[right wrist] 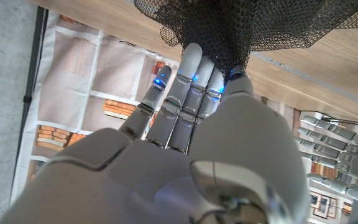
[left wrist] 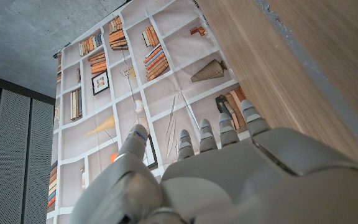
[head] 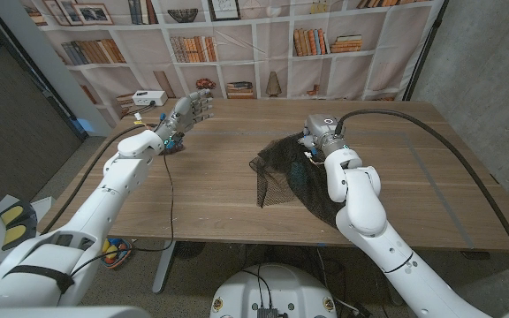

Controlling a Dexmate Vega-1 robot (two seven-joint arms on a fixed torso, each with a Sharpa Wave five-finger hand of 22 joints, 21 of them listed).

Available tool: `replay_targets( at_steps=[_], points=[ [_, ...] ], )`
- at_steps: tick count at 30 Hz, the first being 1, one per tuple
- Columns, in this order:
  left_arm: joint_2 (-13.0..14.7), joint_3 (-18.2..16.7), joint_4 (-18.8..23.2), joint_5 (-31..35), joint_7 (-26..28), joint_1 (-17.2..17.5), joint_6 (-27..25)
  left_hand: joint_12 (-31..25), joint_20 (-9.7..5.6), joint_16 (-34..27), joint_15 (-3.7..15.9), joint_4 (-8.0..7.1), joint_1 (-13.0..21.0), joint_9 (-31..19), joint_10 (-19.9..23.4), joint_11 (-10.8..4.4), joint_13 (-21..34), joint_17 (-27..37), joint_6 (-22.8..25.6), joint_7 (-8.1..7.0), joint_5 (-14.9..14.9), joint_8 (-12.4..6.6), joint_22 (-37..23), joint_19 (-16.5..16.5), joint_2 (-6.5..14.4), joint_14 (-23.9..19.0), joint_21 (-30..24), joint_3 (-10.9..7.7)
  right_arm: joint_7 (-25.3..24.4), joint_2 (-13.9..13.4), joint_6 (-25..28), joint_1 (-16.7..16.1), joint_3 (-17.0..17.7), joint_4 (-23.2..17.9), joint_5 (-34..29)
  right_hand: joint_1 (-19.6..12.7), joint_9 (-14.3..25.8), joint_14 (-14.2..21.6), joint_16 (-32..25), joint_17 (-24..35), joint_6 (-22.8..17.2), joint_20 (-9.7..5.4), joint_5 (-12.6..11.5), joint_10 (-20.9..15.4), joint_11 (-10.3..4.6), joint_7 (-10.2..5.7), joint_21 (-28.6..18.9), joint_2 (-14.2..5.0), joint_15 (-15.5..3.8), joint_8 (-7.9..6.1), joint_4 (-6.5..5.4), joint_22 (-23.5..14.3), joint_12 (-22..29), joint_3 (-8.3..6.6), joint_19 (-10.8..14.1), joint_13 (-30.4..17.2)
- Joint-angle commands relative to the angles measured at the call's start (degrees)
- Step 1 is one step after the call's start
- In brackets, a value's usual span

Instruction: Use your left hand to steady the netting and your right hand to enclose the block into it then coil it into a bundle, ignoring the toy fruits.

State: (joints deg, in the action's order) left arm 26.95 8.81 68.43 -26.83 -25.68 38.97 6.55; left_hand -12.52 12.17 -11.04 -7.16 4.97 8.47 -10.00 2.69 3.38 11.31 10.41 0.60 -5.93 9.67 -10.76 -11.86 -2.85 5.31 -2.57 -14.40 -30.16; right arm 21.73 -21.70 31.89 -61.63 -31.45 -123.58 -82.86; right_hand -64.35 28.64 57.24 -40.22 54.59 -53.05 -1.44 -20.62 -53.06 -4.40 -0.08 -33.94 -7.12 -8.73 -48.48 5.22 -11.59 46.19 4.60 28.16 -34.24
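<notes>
Two robot hands: right robot hand (head: 318, 134) fingertips at top of black netting (head: 283, 170) at table (head: 210, 190) centre, grip unclear; left robot hand (head: 188, 110) raised w/ fingers apart, well apart from netting.

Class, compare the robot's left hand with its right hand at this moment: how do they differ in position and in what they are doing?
The left robot hand is near the table's far left side, fingers apart, holding nothing; the right robot hand is at the black netting, its fingers against the mesh. The left is well away from the netting; the right touches it. Both are pale grey and over the wooden table.
</notes>
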Motion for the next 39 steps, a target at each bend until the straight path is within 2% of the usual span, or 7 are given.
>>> replay_targets(
  at_steps=[1, 6, 15, 24, 30, 34, 39],
  points=[
    [0.0, -0.1, 0.1, -0.2, -0.2, 0.2, 0.5, 0.1, 0.11, 0.2, -0.30, 0.02, -0.3, -0.2, -0.1, -0.04, 0.2, 0.1, 0.1, 0.00, 0.3, 0.09, -0.1, -0.3, 0.3, -0.1, 0.1, -0.36, -17.0, 0.2, -0.8, -0.8, -1.4, 1.5, -0.3, -0.7, -0.5, 0.7, -0.7, 0.1, -2.0, -0.24, 0.2, -0.4, -0.17, -0.61, -0.4, -0.17, -3.43, -1.09, 0.50, -0.1, 0.1, 0.13, 0.2, -0.3],
    [0.3, -0.4, 0.6, -0.3, 0.1, 0.8, 0.4, 0.1, 0.11, 0.2, -0.24, 0.03, -0.3, -0.2, -0.1, -0.14, 0.2, 0.1, 0.1, 0.03, 0.3, 0.08, -0.1, -0.3, 0.3, -0.1, 0.1, -0.37, -23.4, -0.1, -2.8, -1.2, -1.3, 1.5, 3.3, -0.9, -0.6, 1.0, -1.4, 0.3, -2.1, -0.41, 0.3, -0.4, -0.24, -0.61, -0.6, -0.05, -3.39, -1.32, 0.57, -0.1, 0.1, 0.20, 0.5, -0.3],
    [0.6, -0.6, 1.3, -0.5, 0.1, 1.3, 0.5, 0.1, 0.11, 0.2, -0.26, 0.04, -0.3, -0.2, -0.1, -0.05, 0.2, 0.1, 0.1, 0.03, 0.2, 0.11, -0.1, -0.3, 0.2, -0.1, 0.1, -0.39, -28.3, -1.8, -2.4, 0.1, -3.6, 4.2, -3.9, -1.1, -0.4, 0.8, -1.8, 0.2, -2.2, -0.45, 0.3, -0.8, -0.80, -0.94, -0.9, -0.04, -3.53, -1.93, 0.58, -0.1, 0.2, 0.25, 0.7, -0.1],
    [0.9, -0.6, 1.7, -0.5, 0.1, 1.4, 0.2, 0.1, 0.11, 0.2, -0.24, 0.05, -0.3, -0.2, -0.1, -0.21, 0.2, 0.1, 0.1, 0.03, 0.2, 0.12, -0.1, -0.3, 0.2, -0.1, 0.1, -0.40, -17.7, -5.4, -9.7, 0.1, -0.8, -2.9, 7.7, -1.6, -0.6, 0.7, -1.1, 0.3, -3.1, -0.75, 0.0, -1.3, -0.91, -1.20, -1.8, 0.06, -3.82, -2.66, 0.79, -0.1, 0.1, 0.27, 2.5, 0.7],
    [0.8, -0.4, 1.3, -0.4, -0.2, 1.0, 0.2, 0.1, 0.11, 0.2, -0.24, 0.05, -0.3, -0.2, -0.1, -0.06, 0.2, 0.1, 0.1, 0.04, 0.2, 0.11, -0.1, -0.3, 0.3, -0.1, 0.1, -0.42, -4.6, -6.7, -11.9, 3.0, -0.1, -5.6, 18.0, -1.9, -0.1, 1.2, -0.5, -0.5, -3.1, 0.06, -0.1, -1.3, -0.09, -0.67, -2.4, -0.18, -3.77, -3.23, 0.83, 0.0, -0.3, 0.10, 3.5, 1.7],
    [0.8, -0.3, 1.2, -0.4, -0.3, 0.9, 0.0, 0.1, 0.11, 0.2, -0.24, 0.06, -0.3, -0.2, -0.2, -0.17, 0.2, 0.1, 0.1, 0.05, 0.2, 0.10, -0.1, -0.4, 0.3, -0.1, 0.1, -0.43, 1.1, -7.0, -11.6, 5.2, -0.9, -5.4, 22.3, -1.7, -2.1, 1.1, 1.3, -2.0, -3.4, 0.23, -0.2, -0.8, 1.08, -0.37, -2.6, -1.09, -3.73, -2.31, 0.41, 0.1, -1.1, -0.24, 3.7, 2.9],
    [0.9, -0.3, 1.3, -0.4, -0.1, 1.0, -0.2, 0.1, 0.11, 0.2, -0.25, 0.06, -0.3, -0.2, -0.2, -0.13, 0.2, 0.1, 0.1, -0.01, 0.2, 0.12, -0.1, -0.3, 0.3, -0.1, 0.1, -0.45, 3.0, -7.4, -11.6, 6.7, -1.7, -4.8, 27.8, -1.7, -3.4, 0.9, 2.2, -2.3, -3.4, 0.14, -0.1, -0.5, 1.12, -0.11, -2.6, -1.25, -3.59, -1.57, 0.28, 0.1, -1.6, -0.34, 3.3, 3.7]
  ],
)
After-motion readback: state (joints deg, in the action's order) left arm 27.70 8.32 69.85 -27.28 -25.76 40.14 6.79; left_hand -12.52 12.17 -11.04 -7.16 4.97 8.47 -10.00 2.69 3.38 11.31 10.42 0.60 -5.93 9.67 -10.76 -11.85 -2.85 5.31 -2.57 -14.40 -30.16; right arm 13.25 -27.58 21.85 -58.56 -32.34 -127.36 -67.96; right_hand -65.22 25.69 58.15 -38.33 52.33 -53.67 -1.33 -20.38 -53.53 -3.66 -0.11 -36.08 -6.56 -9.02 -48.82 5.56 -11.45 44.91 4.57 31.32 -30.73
